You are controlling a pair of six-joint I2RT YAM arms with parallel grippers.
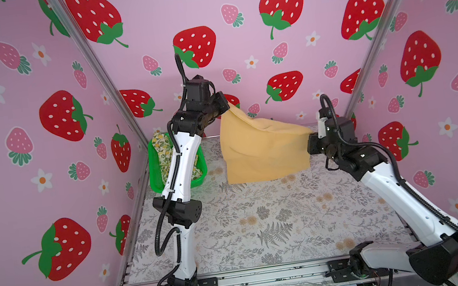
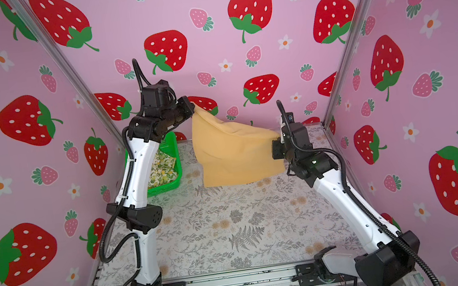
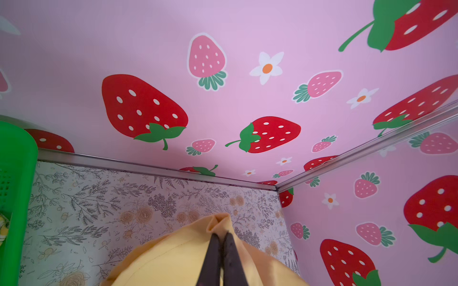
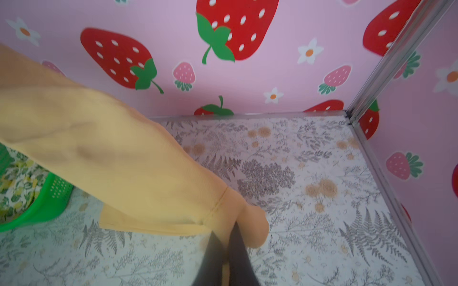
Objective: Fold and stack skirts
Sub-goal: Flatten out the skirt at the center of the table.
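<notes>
Left end effector [image 3: 221,234] is clenched on one upper corner of the plain mustard-yellow cloth skirt [image 1: 262,151], with fabric bunched between its dark fingers. The right end effector [image 4: 233,229] pinches the opposite corner the same way. Between them the skirt hangs as a sheet over the far part of the floral-patterned surface [image 1: 262,220], near its far edge. The two-corner hold probably serves to let the cloth's own weight pull out the wrinkles before it is laid flat for folding. The left arm holds its corner higher than the right, so the top edge slopes and sags in the middle. Whether the lower hem touches the surface cannot be told. The cream skirt printed with lemons and green leaves [image 2: 162,167] lies crumpled in the green plastic mesh basket [image 2: 172,145] at the far left corner — apparently waiting its turn.
</notes>
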